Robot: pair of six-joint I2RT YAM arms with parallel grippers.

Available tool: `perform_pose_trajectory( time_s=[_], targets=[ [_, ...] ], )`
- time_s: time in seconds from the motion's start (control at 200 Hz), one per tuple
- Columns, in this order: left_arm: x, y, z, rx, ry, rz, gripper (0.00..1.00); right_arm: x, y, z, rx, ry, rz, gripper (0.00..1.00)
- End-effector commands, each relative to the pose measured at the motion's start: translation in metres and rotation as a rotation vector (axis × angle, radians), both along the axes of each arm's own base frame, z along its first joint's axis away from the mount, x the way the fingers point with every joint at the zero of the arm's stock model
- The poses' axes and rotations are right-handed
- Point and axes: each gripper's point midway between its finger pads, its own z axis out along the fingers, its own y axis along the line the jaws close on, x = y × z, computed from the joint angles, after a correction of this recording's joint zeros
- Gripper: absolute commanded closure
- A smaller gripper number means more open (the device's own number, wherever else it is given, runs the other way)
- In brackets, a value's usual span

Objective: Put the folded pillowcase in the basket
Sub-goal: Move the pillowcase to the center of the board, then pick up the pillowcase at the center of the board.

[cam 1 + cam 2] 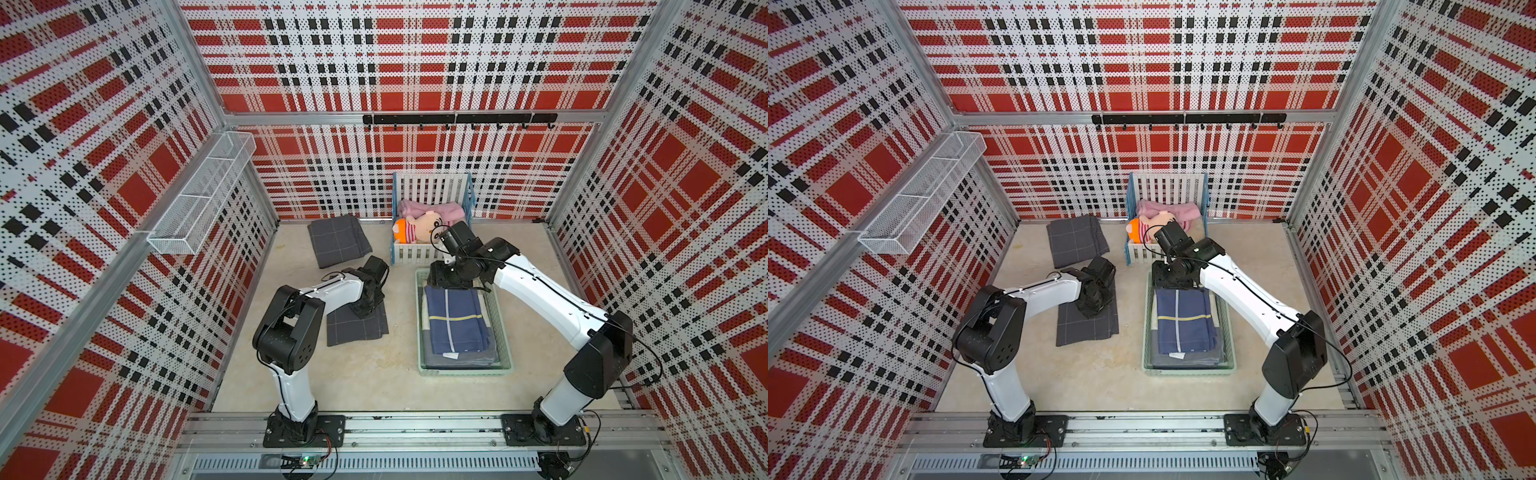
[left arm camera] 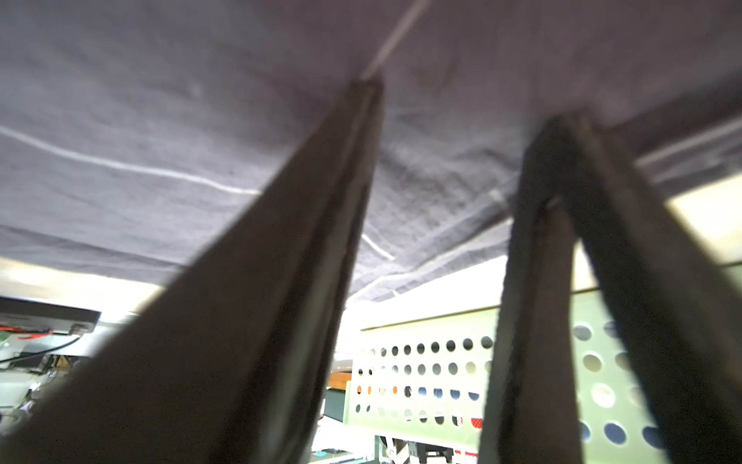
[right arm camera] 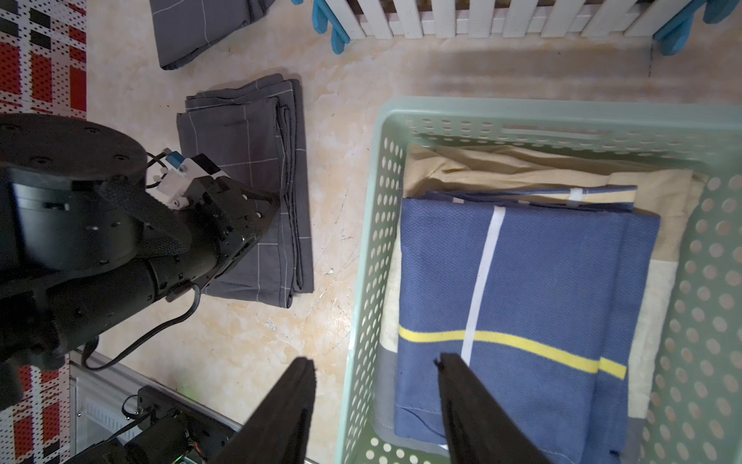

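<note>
1. Left wall: wire rack (image 1: 199,199), mounted above the table (image 1: 374,382), well apart from both my arms.
2. Back left of the table: far grey pillowcase (image 1: 338,241), folded flat, just left of the crib, nothing touching it.
3. Left of centre: near grey pillowcase (image 1: 357,328), folded flat on the table beside the basket, not in it.
4. My left gripper (image 2: 465,102) points down onto the far part of the near grey pillowcase. Its jaws are partway apart with both tips on the cloth. The cloth is slightly puckered between them, and I see no fold pinched.
5. A strip of bare table lies between that pillowcase and the basket. In the left wrist view the basket's perforated side wall stands just past my fingers (image 2: 321,241).
6. Back centre: crib (image 1: 415,253) against the wall, with a plush (image 1: 409,230) and a pink blanket (image 1: 432,208) inside. Its front sits just beyond the basket's far end, close to my right wrist.
7. A hook rail (image 1: 457,119) is on the back wall above the crib.
8. Right of centre: basket (image 1: 465,371). The blue pillowcase (image 1: 457,324) lies folded inside, on top of a cream cloth (image 3: 522,164) and a grey cloth (image 1: 457,360).
9. My right gripper (image 3: 373,359) hangs over the basket's far end, jaws about half apart and holding nothing. One finger is over the table outside the wall, the other over the blue pillowcase. My right forearm crosses above the basket's far right corner.
</note>
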Motion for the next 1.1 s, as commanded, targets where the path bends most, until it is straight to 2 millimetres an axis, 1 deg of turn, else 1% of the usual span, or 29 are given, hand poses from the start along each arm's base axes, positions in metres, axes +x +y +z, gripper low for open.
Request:
perform_pose_trajectory(
  time_s=[0.0,0.15,0.245,0.291,0.341,0.396,0.451,0.476,0.486,0.491,0.501,0.526,0.596,0.666,0.756,0.857,0.962,1.097],
  targets=[
    [-0.009,-0.003,0.0,-0.003,0.064,-0.034,0.57,0.001,0.01,0.002,0.003,-0.014,0.03,0.43],
    [0.008,-0.006,0.029,-0.005,-0.003,-0.061,0.55,0.0,0.019,0.004,0.009,-0.02,0.052,0.43],
    [0.02,-0.002,0.05,0.01,-0.052,-0.082,0.54,-0.001,0.028,0.005,0.012,-0.022,0.072,0.42],
    [0.026,0.006,0.061,0.034,-0.078,-0.081,0.54,-0.002,0.035,0.005,0.011,-0.021,0.088,0.42],
    [0.033,0.019,0.072,0.055,-0.106,-0.074,0.53,-0.005,0.047,0.003,0.012,-0.02,0.116,0.41],
    [0.04,0.038,0.081,0.07,-0.125,-0.056,0.53,-0.01,0.063,-0.001,0.008,-0.014,0.154,0.4],
    [0.046,0.063,0.085,0.086,-0.133,-0.029,0.53,-0.013,0.08,-0.007,0.001,0.002,0.19,0.4],
    [0.047,0.074,0.085,0.098,-0.131,-0.017,0.53,-0.015,0.088,-0.012,-0.001,0.015,0.205,0.39],
    [0.047,0.076,0.085,0.101,-0.13,-0.02,0.53,-0.016,0.092,-0.014,0.001,0.02,0.214,0.39],
    [0.048,0.083,0.085,0.104,-0.13,-0.003,0.53,-0.016,0.093,-0.014,0.003,0.021,0.217,0.39],
    [0.05,0.092,0.085,0.108,-0.128,0.012,0.53,-0.016,0.097,-0.016,0.004,0.027,0.223,0.39],
    [0.05,0.104,0.084,0.115,-0.122,0.027,0.53,-0.017,0.105,-0.02,0.009,0.036,0.235,0.39],
    [0.051,0.132,0.08,0.144,-0.105,0.054,0.54,-0.019,0.126,-0.033,0.023,0.071,0.261,0.38],
    [0.052,0.152,0.075,0.172,-0.09,0.056,0.54,-0.02,0.143,-0.044,0.025,0.097,0.284,0.37],
    [0.053,0.169,0.069,0.224,-0.07,0.043,0.54,-0.019,0.156,-0.06,0.019,0.129,0.29,0.35],
    [0.06,0.175,0.061,0.231,-0.083,-0.001,0.54,-0.019,0.161,-0.085,-0.001,0.178,0.281,0.31],
    [0.073,0.168,0.05,0.174,-0.119,-0.058,0.54,-0.023,0.161,-0.112,-0.031,0.226,0.266,0.3],
    [0.081,0.165,0.039,0.169,-0.121,-0.102,0.54,-0.027,0.16,-0.133,-0.057,0.26,0.243,0.3]
  ],
)
